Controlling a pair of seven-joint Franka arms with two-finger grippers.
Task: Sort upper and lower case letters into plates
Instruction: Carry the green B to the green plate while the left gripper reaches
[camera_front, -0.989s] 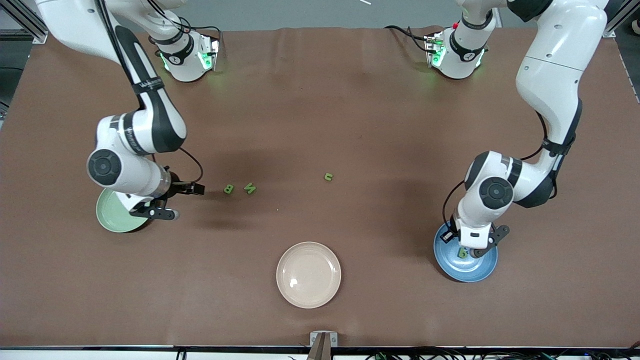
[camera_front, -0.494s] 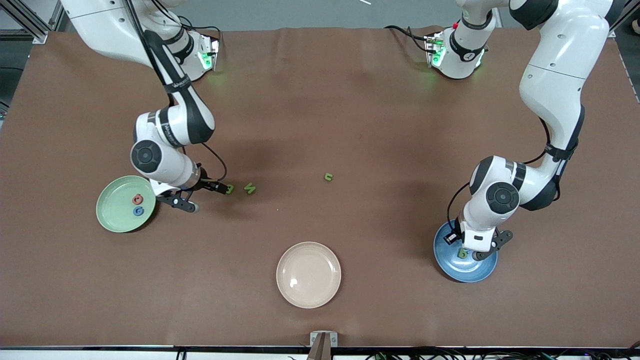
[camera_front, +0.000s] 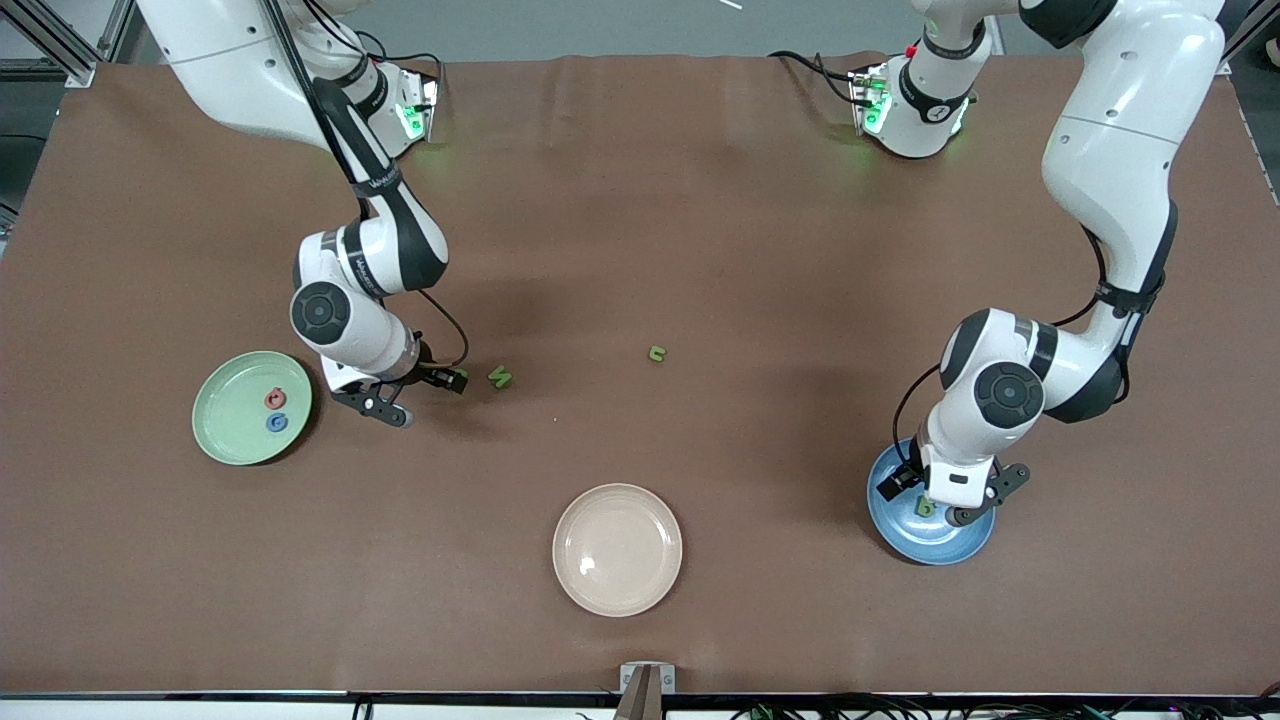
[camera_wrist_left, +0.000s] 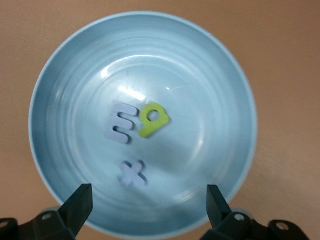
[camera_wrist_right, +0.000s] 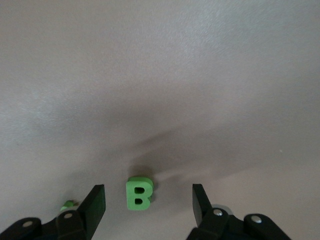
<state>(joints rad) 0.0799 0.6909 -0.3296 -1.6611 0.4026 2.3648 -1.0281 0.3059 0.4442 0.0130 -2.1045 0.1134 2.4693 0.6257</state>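
A green capital B (camera_wrist_right: 139, 194) lies on the brown table between the fingers of my right gripper (camera_wrist_right: 147, 200), which is open and low over it. In the front view this gripper (camera_front: 430, 397) half hides the B (camera_front: 461, 378). A green N (camera_front: 500, 377) lies beside it and a small green n (camera_front: 657, 352) lies toward the left arm's end. The mint plate (camera_front: 225, 430) holds a red letter (camera_front: 275, 398) and a blue G (camera_front: 277, 423). My left gripper (camera_wrist_left: 148, 202) is open and empty over the blue plate (camera_wrist_left: 220, 100), which holds a pale m (camera_wrist_left: 120, 123), a green q-like letter (camera_wrist_left: 154, 119) and an x (camera_wrist_left: 133, 172).
A cream-beige plate (camera_front: 617, 590) sits near the front edge at the table's middle. The blue plate (camera_front: 955, 545) sits toward the left arm's end. A small mount (camera_front: 646, 678) stands at the front edge.
My right gripper moved from over the mint plate to the green B, uncovering the red and blue letters. My left gripper stayed over the blue plate, shifting only slightly.
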